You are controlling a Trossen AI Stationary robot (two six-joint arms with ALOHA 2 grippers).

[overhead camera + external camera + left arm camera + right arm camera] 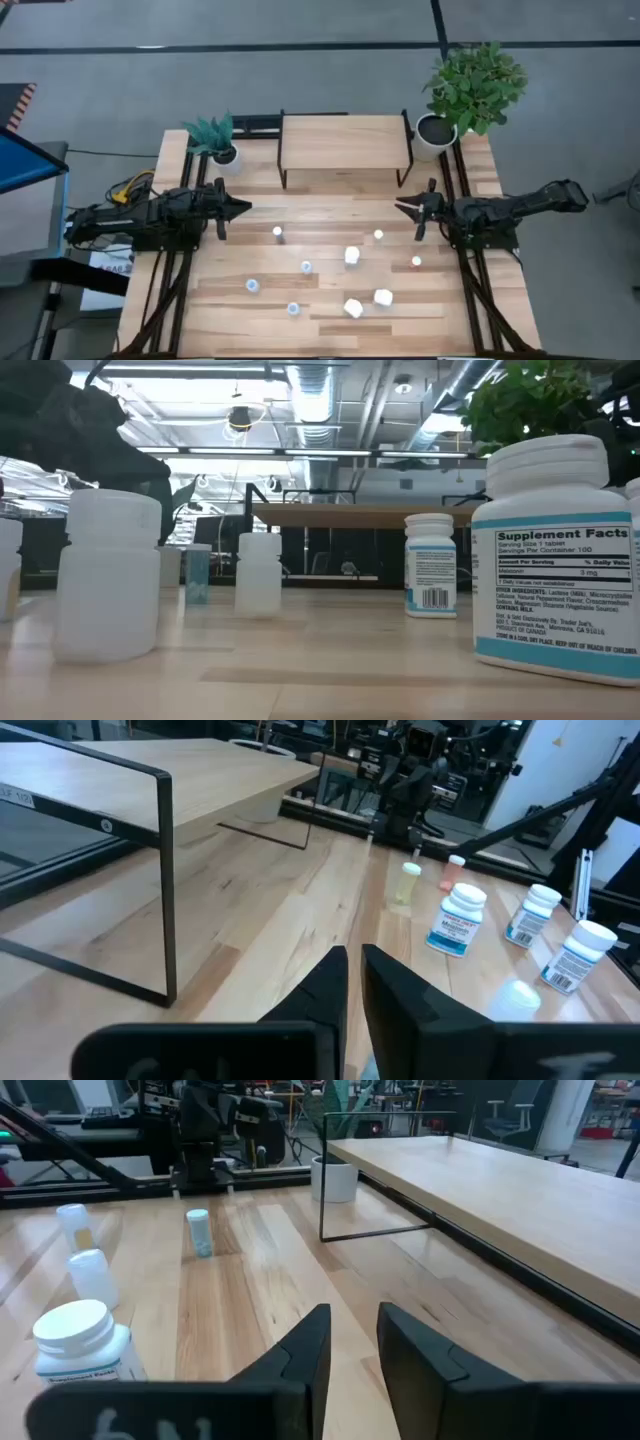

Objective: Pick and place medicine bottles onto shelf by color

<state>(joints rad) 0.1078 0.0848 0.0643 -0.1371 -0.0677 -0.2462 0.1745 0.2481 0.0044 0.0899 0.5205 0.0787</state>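
Observation:
The medicine bottles stand upright on their bases, scattered on the wooden table in front of the shelf (345, 140). Small ones stand at the left (278, 232) (253, 286). Three chunkier white ones (352, 256) (383, 297) stand near the middle. A red-capped one (417, 262) is at the right. My left gripper (246, 208) hovers at the table's left with its fingers almost together (355, 978). My right gripper (400, 205) hovers at the right, its fingers a little apart (353, 1342). Both are empty and point at each other over bare wood in front of the shelf.
The shelf (150, 770) stands at the table's far edge on thin black legs (168, 890). A small plant in a white pot (222, 150) stands to its left, a larger one (440, 130) to its right. Black frame rails run along both table sides.

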